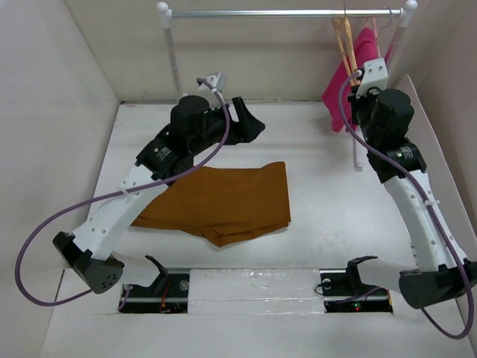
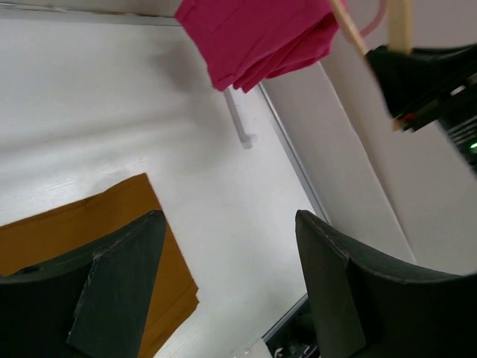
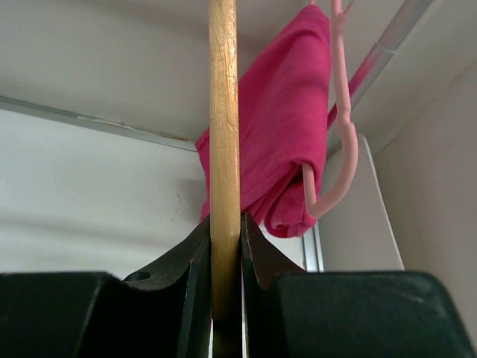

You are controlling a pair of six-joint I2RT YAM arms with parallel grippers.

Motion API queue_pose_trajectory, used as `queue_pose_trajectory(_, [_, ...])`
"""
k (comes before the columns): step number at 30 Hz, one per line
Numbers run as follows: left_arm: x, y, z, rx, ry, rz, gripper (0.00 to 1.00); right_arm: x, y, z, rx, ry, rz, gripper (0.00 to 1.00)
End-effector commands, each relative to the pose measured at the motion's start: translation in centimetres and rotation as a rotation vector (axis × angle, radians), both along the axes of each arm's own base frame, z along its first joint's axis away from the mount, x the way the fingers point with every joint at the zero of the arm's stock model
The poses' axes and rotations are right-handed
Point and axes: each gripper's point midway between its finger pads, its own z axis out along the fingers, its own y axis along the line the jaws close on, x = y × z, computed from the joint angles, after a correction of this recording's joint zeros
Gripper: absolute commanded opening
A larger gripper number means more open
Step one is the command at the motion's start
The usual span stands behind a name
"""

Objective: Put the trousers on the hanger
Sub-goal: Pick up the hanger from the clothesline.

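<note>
White table [image 1: 320, 216], walled on three sides, as my overhead feed shows it.

Item one: the trousers [image 1: 223, 201], rust-brown, folded flat at mid-table, nothing touching them.

Item two: the hanger [image 3: 223, 112], tan wood, up at the far right by the rail [image 1: 283, 13]. Its hook seems to sit on the rail, though it is too small for me to be sure.

Right gripper [image 3: 225, 246]: clamped on the hanger's wooden bar.

Left gripper [image 2: 227, 224]: jaws wide and empty, above the table past the trousers' far edge.

Pink garment [image 3: 283, 134]: hung just behind the hanger.
</note>
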Motion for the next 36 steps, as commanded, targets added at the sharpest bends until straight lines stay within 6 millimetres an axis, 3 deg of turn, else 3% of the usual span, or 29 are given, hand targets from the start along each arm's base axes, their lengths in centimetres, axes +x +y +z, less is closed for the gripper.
queue_pose_trajectory(1, [-0.6,-2.0,2.5,-0.037,-0.015,-0.057,0.67,-2.0,-0.4,1.1,-0.003,-0.08,-0.056,0.0])
queue_pose_trajectory(2, [-0.3,-2.6,3.5,-0.064,-0.016,-0.062,0.67,-2.6,0.4,0.6,-0.003,-0.073,-0.041,0.0])
queue_pose_trajectory(5, [0.4,-3.9,4.7,-0.107,-0.02,-0.082,0.69,-4.9,0.3,-1.9,-0.005,-0.039,-0.079,0.0])
queue_pose_trajectory(6, [0.6,-4.3,4.7,-0.122,-0.009,-0.086,0.69,-5.6,1.5,-2.6,-0.006,-0.027,-0.047,0.0])
queue_pose_trajectory(7, [0.4,-4.9,4.9,-0.128,-0.009,-0.098,0.69,-6.1,1.9,-4.5,-0.017,0.015,-0.04,0.0])
queue_pose_trajectory(8, [0.9,-6.0,4.8,-0.124,-0.013,-0.092,0.7,-7.6,2.1,-5.3,-0.014,0.028,-0.042,0.0])
queue_pose_trajectory(10, [1.2,-6.4,4.7,-0.117,-0.016,-0.08,0.7,-8.3,3.0,-6.0,-0.014,0.043,-0.011,0.0])
queue_pose_trajectory(14, [2.7,-8.8,2.8,-0.109,0.022,-0.075,0.7,-10.1,4.7,-8.9,-0.013,0.091,0.056,0.0])
queue_pose_trajectory(21, [6.0,-9.7,-0.1,-0.154,0.067,0.058,0.71,-12.3,7.0,-12.9,-0.019,0.179,0.138,0.0])
queue_pose_trajectory(28, [7.0,-12.1,-2.3,-0.156,0.105,0.053,0.71,-12.9,8.4,-13.8,-0.043,0.212,0.159,0.0])
queue_pose_trajectory(31, [8.1,-12.8,-5.1,-0.091,0.15,0.075,0.7,-13.0,8.8,-13.8,-0.047,0.209,0.166,0.0])
queue_pose_trajectory(36, [8.6,-12.8,-6.4,-0.076,0.174,0.104,0.61,-13.1,9.2,-14.3,-0.091,0.223,0.154,0.0])
